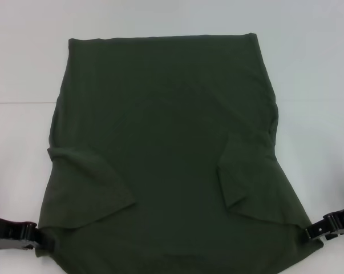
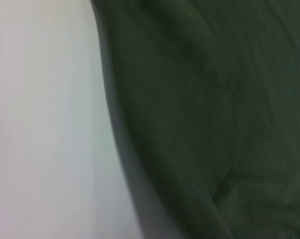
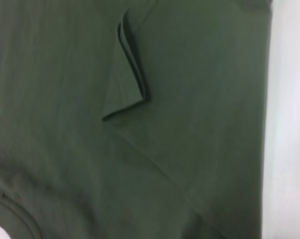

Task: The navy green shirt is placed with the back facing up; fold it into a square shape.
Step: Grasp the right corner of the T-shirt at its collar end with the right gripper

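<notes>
White tabletop (image 1: 23,68) fills the scene, with the navy green shirt (image 1: 166,148) spread flat across its middle, plain side up. Nearest the robot, the left gripper (image 1: 32,237) sits at the shirt's near left corner and the right gripper (image 1: 314,231) at its near right corner, each touching the cloth edge; whether their fingers are closed on the fabric or merely beside it cannot be told. Just beyond them both sleeves are folded inward onto the body of the shirt, the left sleeve (image 1: 92,188) lying as a broad flap and the right sleeve (image 1: 240,182) as a narrower one. The right wrist view shows that folded sleeve (image 3: 127,84) and part of the collar (image 3: 13,214). Farther off, the shirt narrows toward its straight far edge (image 1: 160,37).
</notes>
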